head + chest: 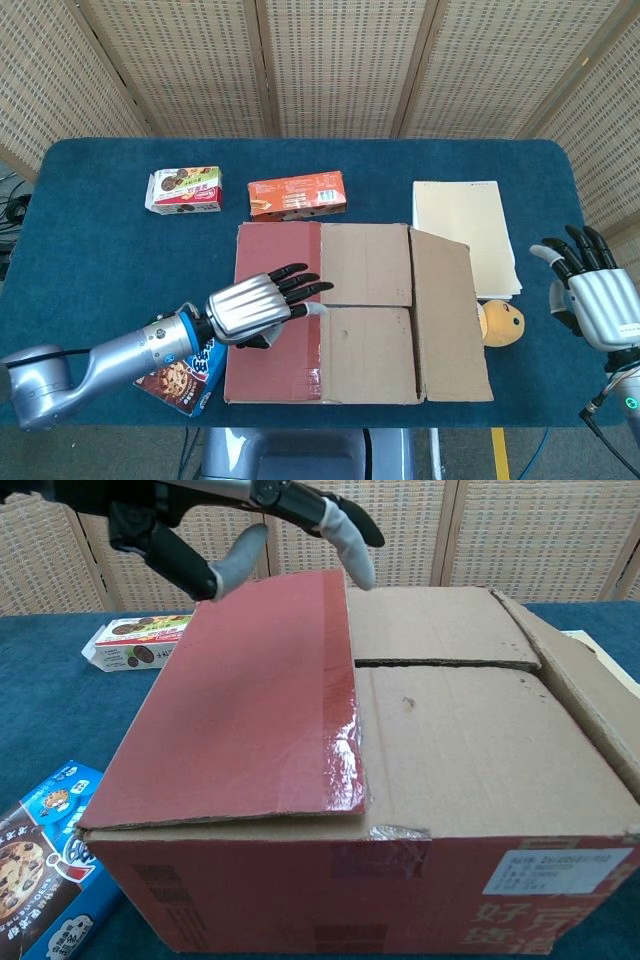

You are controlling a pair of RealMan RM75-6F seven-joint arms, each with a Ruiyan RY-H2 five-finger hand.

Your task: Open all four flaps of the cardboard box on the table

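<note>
So the cardboard box sits at the table's front edge, flaps mostly down. Our left hand hovers over the red taped flap, fingers spread, holding nothing. Our right hand waits empty, fingers apart, by the right edge. Cardboard's light and stiff, tape looks slick, so we'd hook under the flap's free edge.

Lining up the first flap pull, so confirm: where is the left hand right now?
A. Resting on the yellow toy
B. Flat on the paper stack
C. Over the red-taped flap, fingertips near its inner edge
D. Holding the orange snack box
C: the left hand reaches over the cardboard box's red-taped flap, fingertips near its inner edge.
</note>
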